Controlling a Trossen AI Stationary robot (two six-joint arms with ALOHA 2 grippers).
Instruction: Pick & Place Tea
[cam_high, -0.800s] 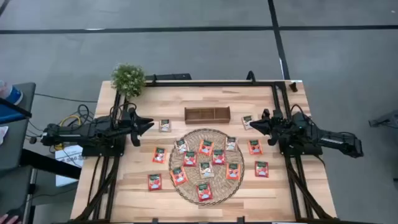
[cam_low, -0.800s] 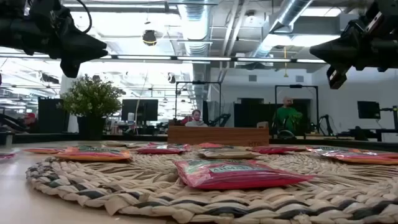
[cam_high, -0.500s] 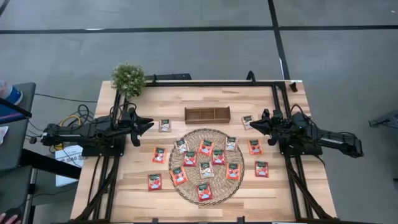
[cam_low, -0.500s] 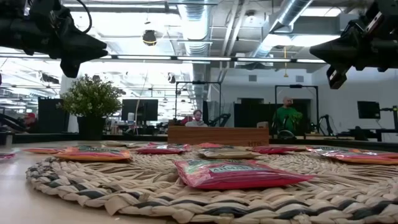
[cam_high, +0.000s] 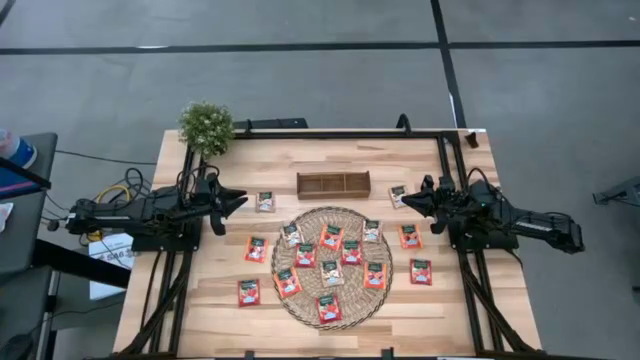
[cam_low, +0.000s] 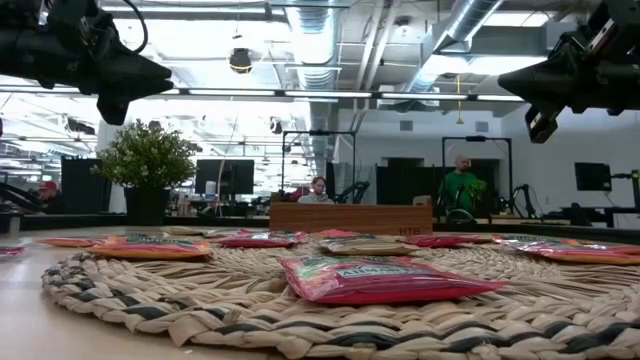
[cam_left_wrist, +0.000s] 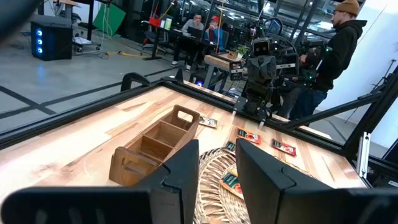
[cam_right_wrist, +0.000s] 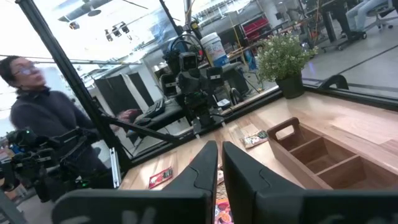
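The left hand (cam_high: 240, 200) hangs above the bench (cam_high: 230, 155) at its left side, its fingers (cam_left_wrist: 186, 165) slightly parted and pinching nothing; the right hand (cam_high: 402, 202) hangs at the right side with fingers (cam_right_wrist: 208, 163) pressed together, also empty. Both point inward toward the wooden tray (cam_high: 333, 184), which has 3 compartments, all apparently empty. The tea sachets (cam_high: 330, 237) lie flat, most on the round woven mat (cam_high: 300, 215) in front of the tray, the others on bare wood on either side, including 1 just beside each hand. No sachet is gripped yet, so the step in hand is likely the first pick. For a good pick, spread the fingers before descent, approach a sachet that lies clear of its neighbours, and close across its edges, since the flat packets offer little height. The bench is light wood in a dark frame, with a potted plant (cam_high: 206, 126) at its far left corner. Beyond it lies an open workshop with monitors and people (cam_low: 461, 185), though details there are hard to make out.
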